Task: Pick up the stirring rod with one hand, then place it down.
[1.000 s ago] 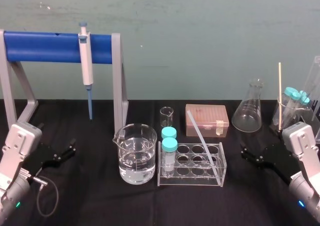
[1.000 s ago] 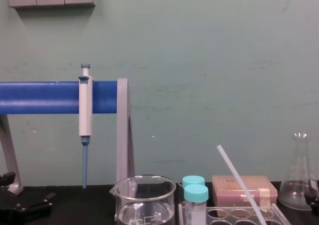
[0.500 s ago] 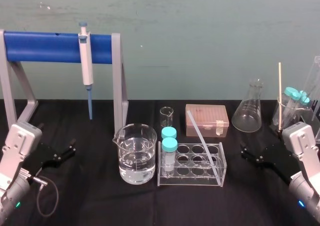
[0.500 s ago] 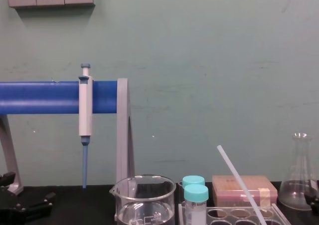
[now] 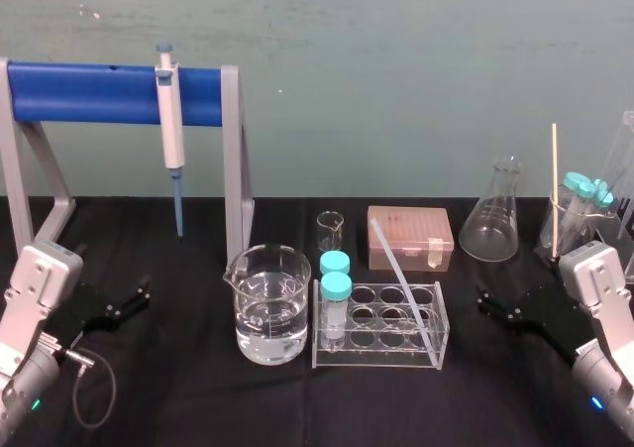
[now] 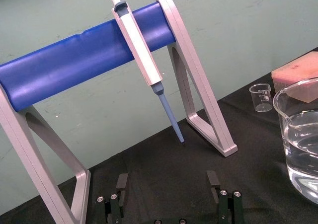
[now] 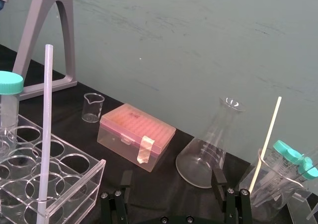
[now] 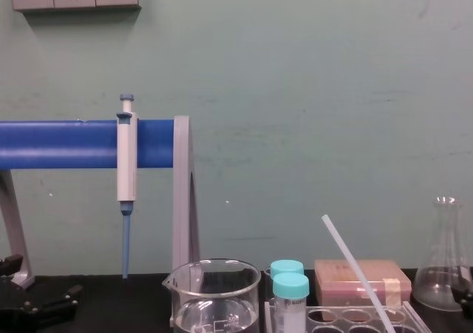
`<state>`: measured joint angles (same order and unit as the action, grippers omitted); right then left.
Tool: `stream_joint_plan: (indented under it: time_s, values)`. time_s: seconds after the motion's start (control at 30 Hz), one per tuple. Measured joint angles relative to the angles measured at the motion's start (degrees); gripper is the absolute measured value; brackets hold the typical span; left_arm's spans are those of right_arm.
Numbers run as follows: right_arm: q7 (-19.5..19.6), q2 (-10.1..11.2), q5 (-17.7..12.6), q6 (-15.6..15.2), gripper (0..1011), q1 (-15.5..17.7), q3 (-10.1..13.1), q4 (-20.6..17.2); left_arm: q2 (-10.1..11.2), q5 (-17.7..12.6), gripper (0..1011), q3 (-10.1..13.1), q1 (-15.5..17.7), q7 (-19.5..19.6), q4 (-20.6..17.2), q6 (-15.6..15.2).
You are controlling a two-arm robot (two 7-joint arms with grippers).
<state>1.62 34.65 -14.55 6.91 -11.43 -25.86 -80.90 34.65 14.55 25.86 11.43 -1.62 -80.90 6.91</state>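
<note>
Rod first: the stirring rod leans in the clear tube rack at the middle of the bench. Its lower end sits down in the rack's front right well, as far as I can make out. Its upper end tilts back and to my left, toward the pink tip box. Nothing of mine touches it.

My right gripper lies low over the bench to the right of the rack, well apart from the rod. Its jaws are spread with nothing between them, and the flask stands beyond it. My left gripper lies low at the far left, its jaws likewise apart and empty, pointing toward the pipette stand.

Two teal-capped tubes stand in the rack's left end, just beside the water-filled beaker, and a small empty beaker stands behind them. The pipette hangs from the blue bar of the stand at the back left — clear of both arms.
</note>
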Motion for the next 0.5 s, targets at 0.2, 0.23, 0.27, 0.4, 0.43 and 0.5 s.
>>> stream_joint_plan:
  time_s: [0.2,0.23,0.27,0.4,0.43,0.5]
  values:
    - [0.0,0.0,0.0,0.0,1003,0.0,0.0,0.0,0.0,0.0,1000,0.0,0.0,0.0,0.0,0.0]
    - [0.0,0.0,0.0,0.0,1003,0.0,0.0,0.0,0.0,0.0,1000,0.0,0.0,0.0,0.0,0.0]
    - [0.0,0.0,0.0,0.0,1003,0.0,0.0,0.0,0.0,0.0,1000,0.0,0.0,0.0,0.0,0.0]
    - [0.0,0.0,0.0,0.0,1003,0.0,0.0,0.0,0.0,0.0,1000,0.0,0.0,0.0,0.0,0.0]
    - [0.0,0.0,0.0,0.0,1003,0.0,0.0,0.0,0.0,0.0,1000,0.0,0.0,0.0,0.0,0.0]
    - [0.0,0.0,0.0,0.0,1003,0.0,0.0,0.0,0.0,0.0,1000,0.0,0.0,0.0,0.0,0.0]
